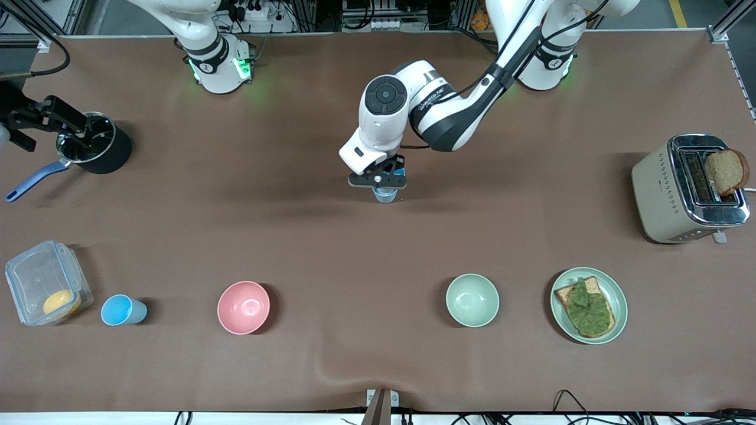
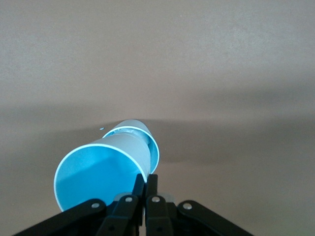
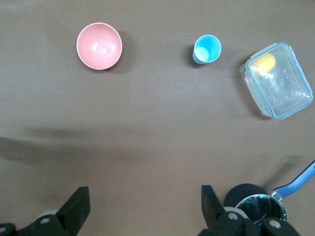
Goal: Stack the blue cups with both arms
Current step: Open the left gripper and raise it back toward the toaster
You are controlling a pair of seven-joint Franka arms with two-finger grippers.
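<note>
My left gripper [image 1: 383, 177] is over the middle of the table, shut on the rim of a blue cup [image 2: 98, 172] with a bright blue inside. The lower end of this cup sits inside the rim of a second, grey-blue cup [image 2: 150, 140], which stands on the table under the gripper [image 1: 385, 195]. In the left wrist view the fingers [image 2: 146, 179] pinch the held cup's wall. A sky-blue cup [image 1: 123, 310] stands apart near the front, toward the right arm's end; it also shows in the right wrist view [image 3: 206, 49]. My right gripper [image 1: 44, 121] is open and empty [image 3: 143, 196] beside the pot.
A pink bowl [image 1: 243, 307] and a pale green bowl [image 1: 472, 300] stand near the front. A clear container [image 1: 47, 290] stands beside the sky-blue cup. A black pot [image 1: 97, 144] stands by the right gripper. A toaster [image 1: 688, 189] and a plate [image 1: 617, 289] with toast are at the left arm's end.
</note>
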